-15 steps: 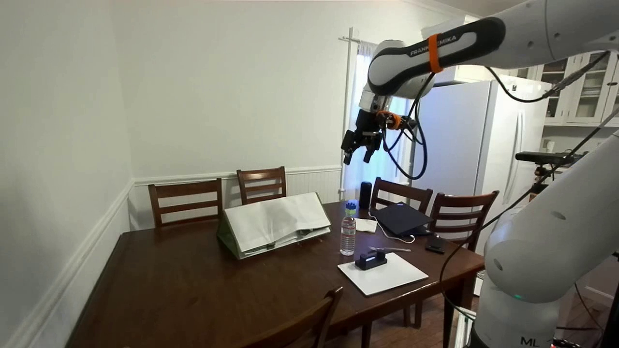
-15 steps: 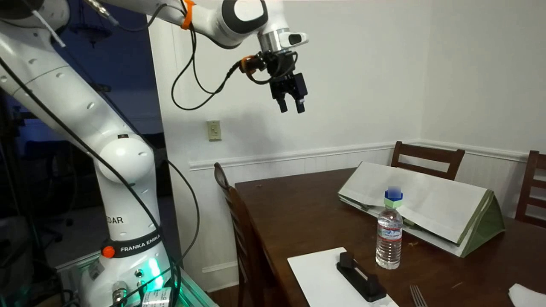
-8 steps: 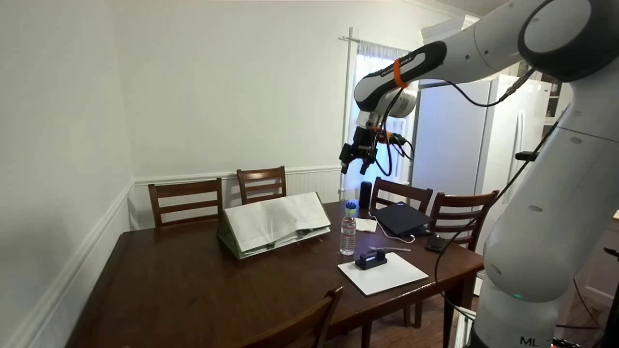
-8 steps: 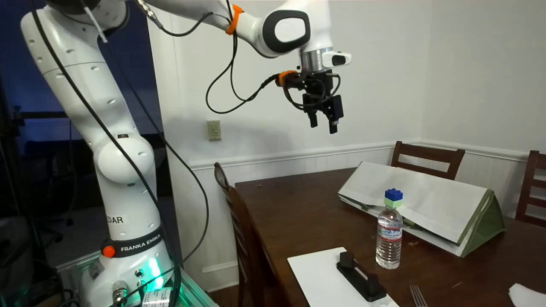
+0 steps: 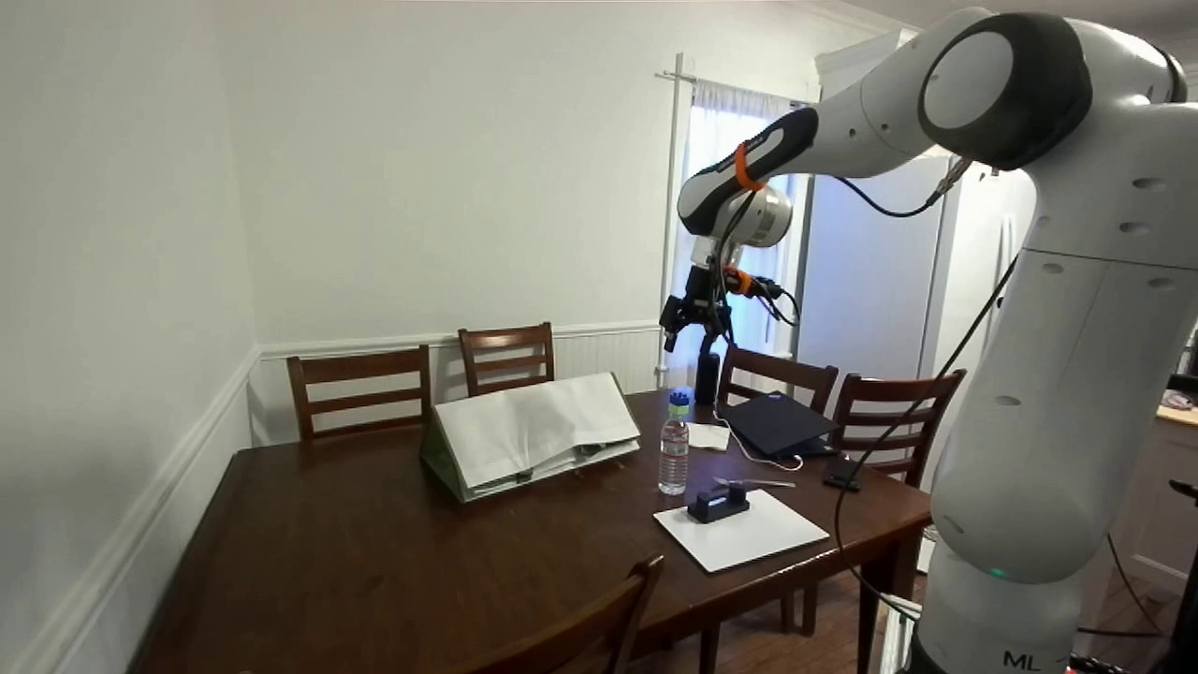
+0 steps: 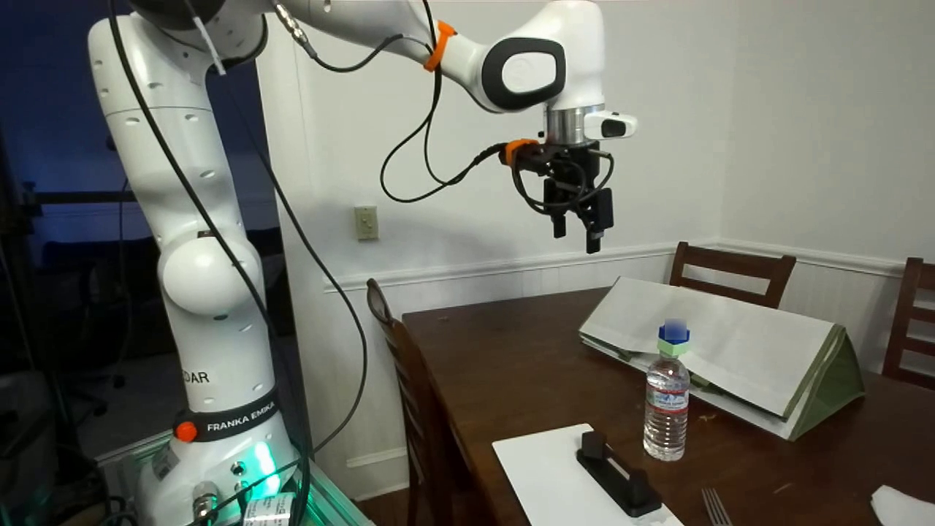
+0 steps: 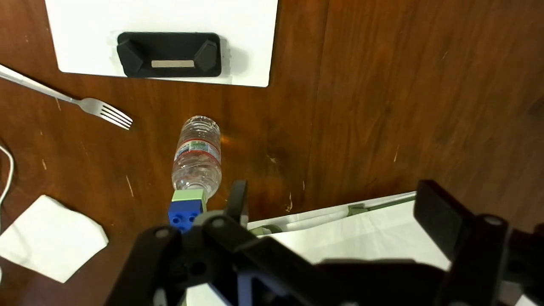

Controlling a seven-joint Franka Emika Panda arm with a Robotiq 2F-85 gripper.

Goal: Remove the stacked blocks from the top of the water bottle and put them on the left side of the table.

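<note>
Blue and studded over pale green, the stacked blocks (image 7: 185, 208) perch atop the clear, red-banded water bottle (image 7: 197, 159), which I see upright on the brown table (image 7: 361, 127). To their right in my wrist view, the gripper (image 7: 331, 193) hangs above the table, fingers (image 7: 442, 216) spread wide, holding nothing, clear of the blocks.

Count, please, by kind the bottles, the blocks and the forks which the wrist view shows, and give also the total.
Water bottle: 1
Stacked blocks, one blue and one light green: 2
Fork: 1
Total: 4
</note>
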